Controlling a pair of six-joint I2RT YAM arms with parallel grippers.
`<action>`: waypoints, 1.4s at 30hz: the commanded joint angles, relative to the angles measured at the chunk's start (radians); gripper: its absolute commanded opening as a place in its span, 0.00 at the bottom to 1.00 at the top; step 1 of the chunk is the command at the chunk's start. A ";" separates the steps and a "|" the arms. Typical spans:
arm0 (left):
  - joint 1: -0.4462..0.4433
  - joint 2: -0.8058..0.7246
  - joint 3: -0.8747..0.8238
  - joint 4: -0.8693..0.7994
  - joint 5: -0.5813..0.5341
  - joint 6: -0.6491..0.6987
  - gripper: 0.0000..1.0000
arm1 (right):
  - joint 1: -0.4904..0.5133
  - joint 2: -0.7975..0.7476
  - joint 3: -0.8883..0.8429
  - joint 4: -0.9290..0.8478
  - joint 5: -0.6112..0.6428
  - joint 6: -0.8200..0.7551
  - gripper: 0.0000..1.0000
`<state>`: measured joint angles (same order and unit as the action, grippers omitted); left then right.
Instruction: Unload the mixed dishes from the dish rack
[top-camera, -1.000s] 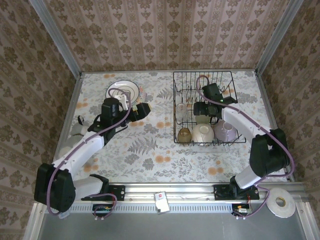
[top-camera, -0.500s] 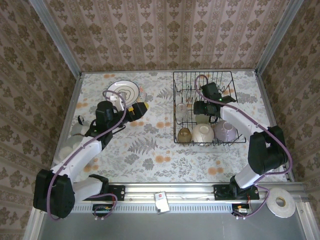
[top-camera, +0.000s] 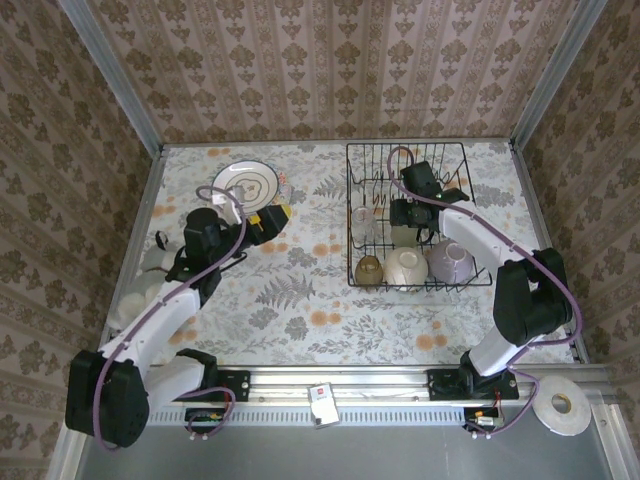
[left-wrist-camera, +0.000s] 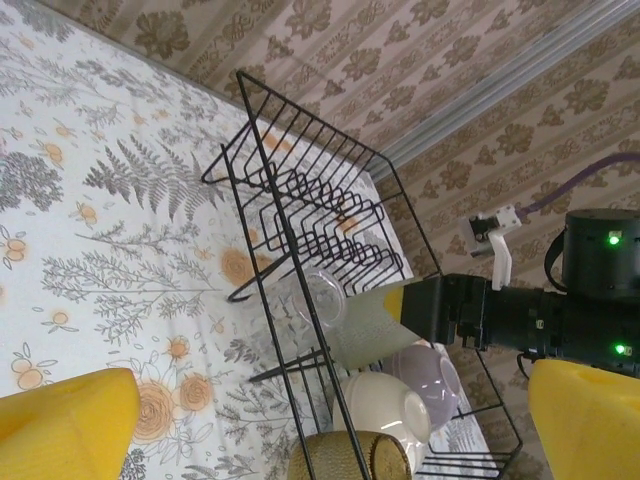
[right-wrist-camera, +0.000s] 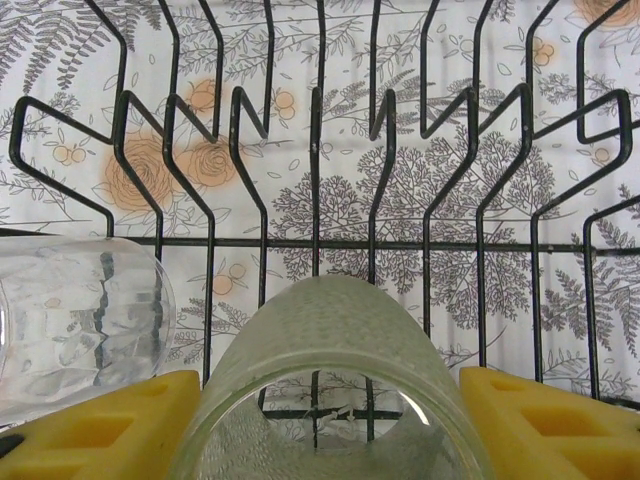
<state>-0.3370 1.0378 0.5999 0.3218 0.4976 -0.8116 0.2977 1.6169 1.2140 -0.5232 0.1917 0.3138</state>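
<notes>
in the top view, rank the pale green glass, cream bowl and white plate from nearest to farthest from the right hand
1. pale green glass, in the dish rack, directly at the right hand.
2. cream bowl, along the rack's near edge.
3. white plate, out on the table, far left.

Plate (top-camera: 246, 181) far left on table (top-camera: 300, 310); dish rack (top-camera: 405, 146) far right, bowls (top-camera: 406, 266) in its near row.
</notes>
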 joint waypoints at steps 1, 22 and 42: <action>0.023 -0.067 -0.021 0.043 -0.002 -0.012 1.00 | -0.005 -0.016 0.016 -0.009 0.011 -0.004 0.58; 0.018 0.054 -0.045 0.272 0.173 -0.039 1.00 | -0.007 -0.440 -0.002 -0.072 -0.265 0.113 0.39; -0.198 0.551 0.087 0.955 0.396 -0.359 0.92 | -0.049 -0.499 -0.136 0.185 -0.836 0.335 0.35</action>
<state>-0.5011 1.5890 0.6533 1.1511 0.8486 -1.1332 0.2588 1.1145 1.1019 -0.4271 -0.5465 0.6033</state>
